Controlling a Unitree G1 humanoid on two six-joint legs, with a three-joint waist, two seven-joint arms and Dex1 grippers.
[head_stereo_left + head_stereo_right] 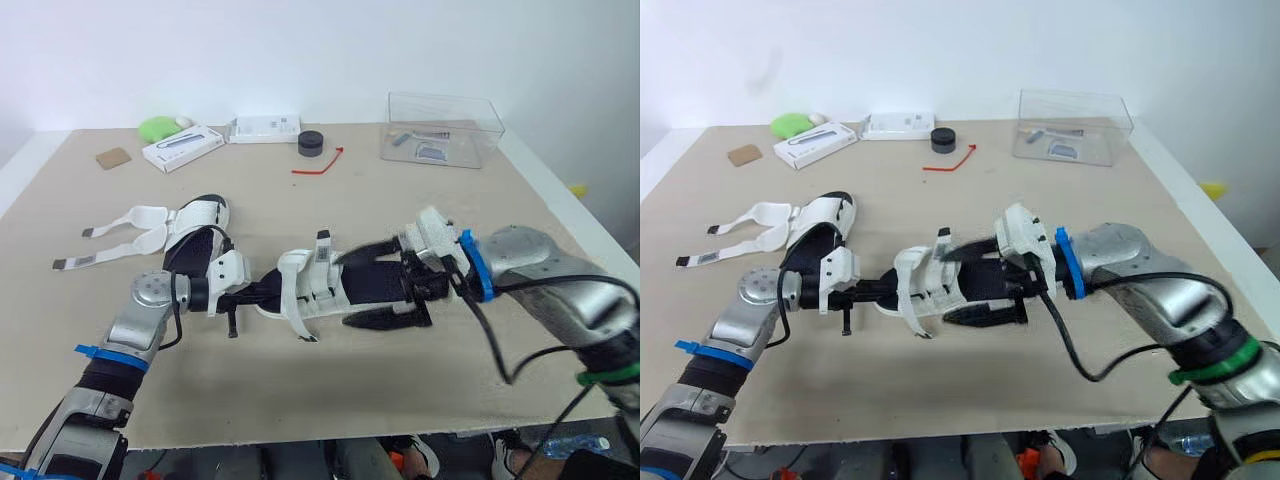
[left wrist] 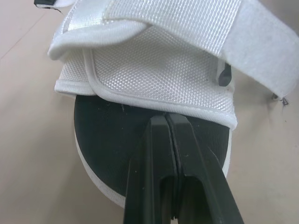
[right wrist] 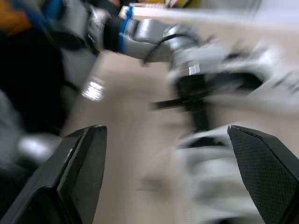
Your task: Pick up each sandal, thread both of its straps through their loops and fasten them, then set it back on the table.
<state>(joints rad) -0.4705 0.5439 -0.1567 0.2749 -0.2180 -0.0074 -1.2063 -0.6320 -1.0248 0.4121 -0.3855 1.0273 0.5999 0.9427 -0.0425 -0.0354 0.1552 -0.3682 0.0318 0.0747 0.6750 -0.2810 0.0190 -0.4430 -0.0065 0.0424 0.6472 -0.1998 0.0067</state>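
— Where is the sandal (image 1: 310, 285) sitting?
— Mid-frame, between both arms, which are reaching inward over the table (image 1: 400, 390). The left gripper (image 2: 167, 116) is pressing its closed fingers onto the black insole. The right gripper (image 3: 166, 127) is spreading wide around the other end.

Near sandal (image 1: 315, 288): white woven upper, black footbed and pale sole rim are shown; it is laid lengthwise at the middle of the table (image 1: 400, 390), towards the front edge.
Raised strap (image 1: 322, 248): one white strap of the near sandal is stood upright, dark at its tip.
Far sandal (image 1: 197, 222): the same make is shown, set to the left of and behind the near one.
Loose straps (image 1: 135, 217): both straps of the far sandal are left unfastened and spread flat leftward, with dark tips.
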